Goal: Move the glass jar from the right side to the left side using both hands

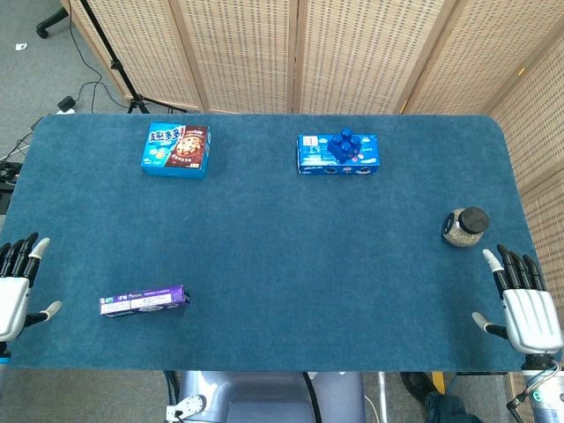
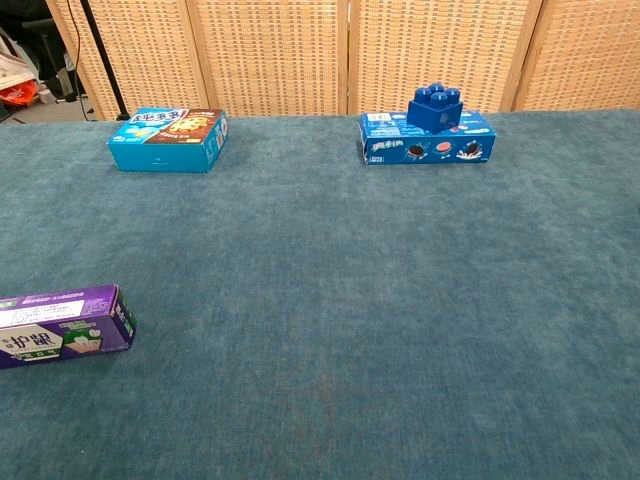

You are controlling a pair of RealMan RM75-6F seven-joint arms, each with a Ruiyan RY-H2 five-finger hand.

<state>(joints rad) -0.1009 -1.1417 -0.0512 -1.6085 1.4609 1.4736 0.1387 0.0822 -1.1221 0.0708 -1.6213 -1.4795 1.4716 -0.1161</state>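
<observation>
Currently the glass jar (image 1: 463, 226) stands upright near the table's (image 1: 282, 264) right edge, just beyond the right hand (image 1: 527, 310), which lies empty with fingers spread. Opposite, the left hand (image 1: 12, 289) rests equally empty, fingers apart, beside a purple box (image 1: 144, 301).

Purple box (image 2: 60, 325): left end cut by the chest view's left edge. Glass jar (image 1: 463, 226): contents too small to identify. Left hand (image 1: 18, 282): partly cropped at the head view's left edge.
</observation>
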